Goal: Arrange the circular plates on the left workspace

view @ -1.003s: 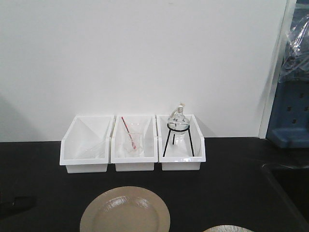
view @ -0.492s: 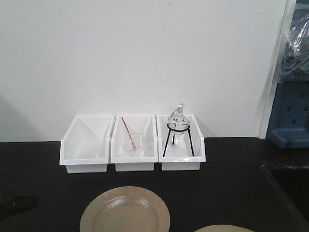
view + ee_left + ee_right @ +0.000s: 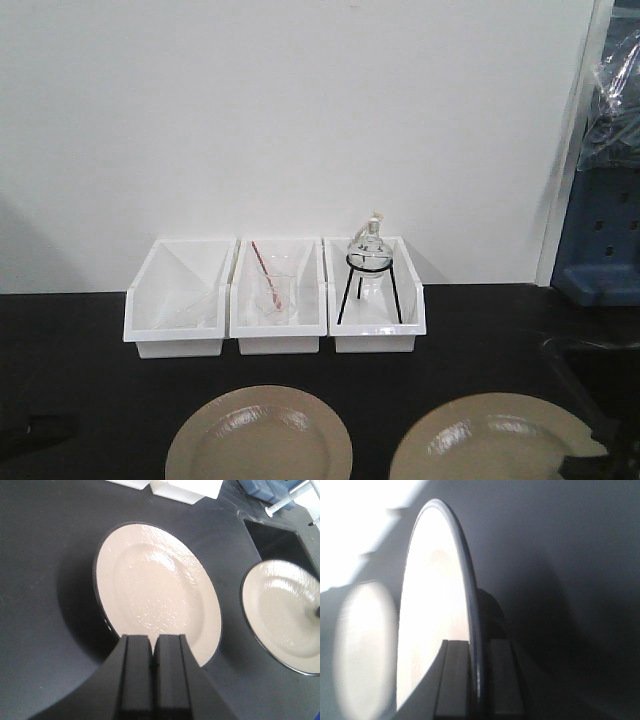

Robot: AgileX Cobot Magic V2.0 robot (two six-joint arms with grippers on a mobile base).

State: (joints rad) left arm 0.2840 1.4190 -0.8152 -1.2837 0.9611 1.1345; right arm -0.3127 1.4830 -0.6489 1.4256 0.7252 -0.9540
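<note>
Two beige circular plates show in the front view. One plate (image 3: 258, 438) lies flat on the black countertop (image 3: 90, 380) of the left workspace. My left gripper (image 3: 154, 639) hovers to the left of this plate, shut with nothing between its fingers. The second plate (image 3: 495, 440) is to its right, with my right gripper (image 3: 592, 458) on its right edge. In the right wrist view the right gripper (image 3: 480, 645) is shut on that plate's dark rim (image 3: 462, 580), one finger on each face. The other plate (image 3: 360, 650) shows blurred at the left.
Three white bins (image 3: 277, 297) stand in a row against the back wall; the right one holds a round glass flask on a black tripod (image 3: 369, 270). A recessed sink (image 3: 277, 540) lies right of the plates. A blue rack (image 3: 605, 245) stands at the far right.
The second plate has come up farther into view beside the first, carried by the right gripper. The left gripper and first plate have stayed in place.
</note>
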